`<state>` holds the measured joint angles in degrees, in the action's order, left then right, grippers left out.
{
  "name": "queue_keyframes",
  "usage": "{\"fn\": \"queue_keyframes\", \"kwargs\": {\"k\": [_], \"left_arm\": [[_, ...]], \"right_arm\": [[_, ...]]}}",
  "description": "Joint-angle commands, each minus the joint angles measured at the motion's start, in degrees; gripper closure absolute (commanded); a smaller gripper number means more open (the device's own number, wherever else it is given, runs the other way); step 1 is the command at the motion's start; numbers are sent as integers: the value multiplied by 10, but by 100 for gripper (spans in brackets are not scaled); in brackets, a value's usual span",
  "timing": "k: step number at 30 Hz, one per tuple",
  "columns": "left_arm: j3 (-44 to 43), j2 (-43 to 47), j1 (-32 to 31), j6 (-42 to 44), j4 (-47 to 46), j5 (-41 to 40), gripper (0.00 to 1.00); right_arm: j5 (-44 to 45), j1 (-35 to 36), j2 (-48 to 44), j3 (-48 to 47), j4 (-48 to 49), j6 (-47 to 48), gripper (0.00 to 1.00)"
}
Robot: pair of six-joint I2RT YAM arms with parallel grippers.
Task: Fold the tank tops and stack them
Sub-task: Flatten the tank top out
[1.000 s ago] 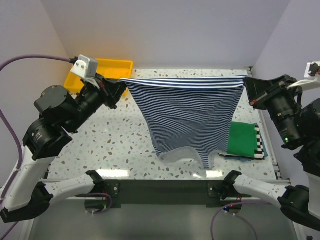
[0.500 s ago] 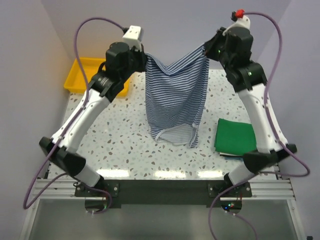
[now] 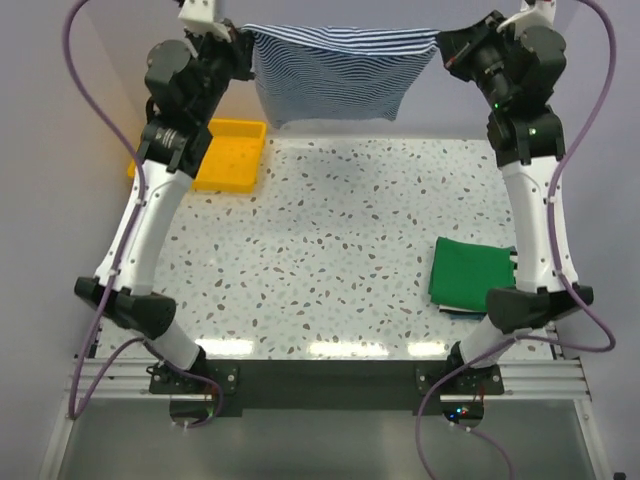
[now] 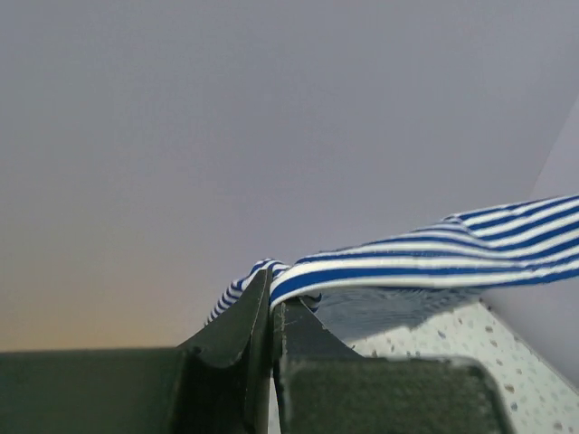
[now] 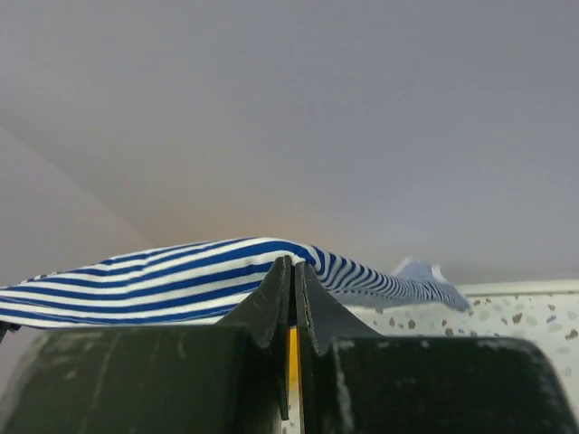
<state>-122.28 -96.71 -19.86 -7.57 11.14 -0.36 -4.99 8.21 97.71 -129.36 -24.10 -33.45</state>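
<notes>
Top external: striped top (image 3: 335, 75) higher (taut)

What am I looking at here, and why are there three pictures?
These are two white robot arms bolted to the near edge of a speckled table. The wide picture comes from a fixed camera above and behind them. The other two come from a small camera on each wrist, looking along its dark jaws. The left arm and right arm hold a thin blue-and-white striped tank top stretched between them, lifted clear of the table. In both wrist views the jaws are shut on its edge. On the table lie a yellow plastic tray at the far left and a folded bright green tank top at the near right.
</notes>
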Motion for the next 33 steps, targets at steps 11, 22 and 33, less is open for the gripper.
{"fn": "queue_keyframes", "kwargs": {"k": [11, 22, 33], "left_arm": [[839, 336, -8, -272, -239, 64, 95], [1030, 487, -111, -360, -35, 69, 60], [839, 509, -114, -332, 132, 29, 42]], "right_arm": [[-108, 8, -244, 800, 130, -65, 100], [-79, 9, -455, 944, -78, -2, 40], [-17, 86, -481, 907, -108, -18, 41]]}}
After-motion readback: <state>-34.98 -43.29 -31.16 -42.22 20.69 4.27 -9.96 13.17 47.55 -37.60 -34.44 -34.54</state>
